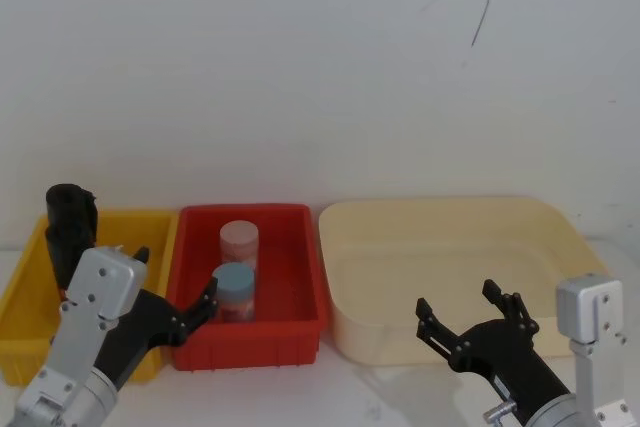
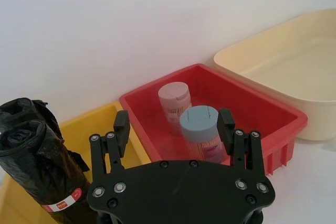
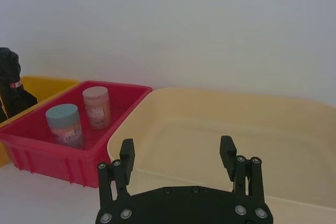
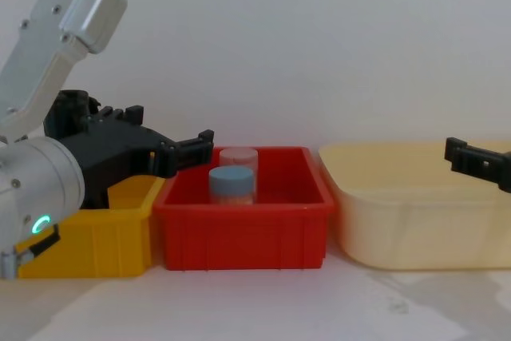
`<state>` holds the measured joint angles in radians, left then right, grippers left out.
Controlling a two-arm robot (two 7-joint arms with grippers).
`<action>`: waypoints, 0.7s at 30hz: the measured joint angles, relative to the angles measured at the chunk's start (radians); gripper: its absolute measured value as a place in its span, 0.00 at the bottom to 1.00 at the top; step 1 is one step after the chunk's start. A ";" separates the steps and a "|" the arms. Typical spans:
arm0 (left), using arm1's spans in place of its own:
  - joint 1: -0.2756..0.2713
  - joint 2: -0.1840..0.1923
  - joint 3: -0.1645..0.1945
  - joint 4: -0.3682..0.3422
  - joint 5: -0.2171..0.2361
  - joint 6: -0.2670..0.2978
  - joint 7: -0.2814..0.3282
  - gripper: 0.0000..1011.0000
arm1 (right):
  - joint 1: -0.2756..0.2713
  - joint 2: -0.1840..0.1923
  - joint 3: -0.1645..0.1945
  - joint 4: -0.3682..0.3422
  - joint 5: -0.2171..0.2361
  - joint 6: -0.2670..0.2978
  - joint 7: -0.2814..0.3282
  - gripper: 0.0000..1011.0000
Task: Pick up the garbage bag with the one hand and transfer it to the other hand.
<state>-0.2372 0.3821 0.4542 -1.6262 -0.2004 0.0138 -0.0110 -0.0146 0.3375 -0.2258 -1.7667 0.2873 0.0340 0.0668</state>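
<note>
Nearest you is the left gripper [image 1: 175,275], its jaws spread wide with nothing between them. It hovers over the seam where the yellow bin [image 1: 20,297] meets the red bin [image 1: 300,339]. Just ahead of those jaws, inside the red bin, stands the blue-lid jar [image 1: 235,292], and the pink-lid jar [image 1: 239,242] is directly beyond it.

The bag [image 2: 44,169] is off to the left of the left jaws and a little beyond them, standing in the far left corner of the yellow bin and apart from both fingers. You will see it as a black cylinder of tightly rolled plastic, crinkled and slightly glossy, with the rolled layers showing at its top end. A small red-and-white label is on its side. It rises above the bin's rim. A second roll [image 2: 23,109], also black with a crumpled top, stands close against it on the side away from the jaws.

Your right gripper [image 1: 457,302] hangs over the worktop [image 1: 380,397] with its jaws spread too, and it holds nothing. The near wall of the cream tub [image 1: 340,332] lies just ahead of those jaws, and the tub's hollow opens beyond them. The bag is well away to their left, past the red bin.
</note>
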 joint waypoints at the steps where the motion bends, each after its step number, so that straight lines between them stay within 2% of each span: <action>1: 0.000 0.000 0.000 0.000 0.000 0.000 0.000 0.99 | 0.000 0.000 0.000 0.000 0.000 0.000 0.000 0.99; 21: 0.000 0.000 0.000 0.000 0.000 0.000 0.000 0.99 | 0.000 0.000 0.000 0.000 0.000 0.000 0.000 0.99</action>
<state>-0.2371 0.3821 0.4543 -1.6262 -0.2004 0.0138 -0.0109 -0.0146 0.3375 -0.2258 -1.7667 0.2873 0.0341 0.0668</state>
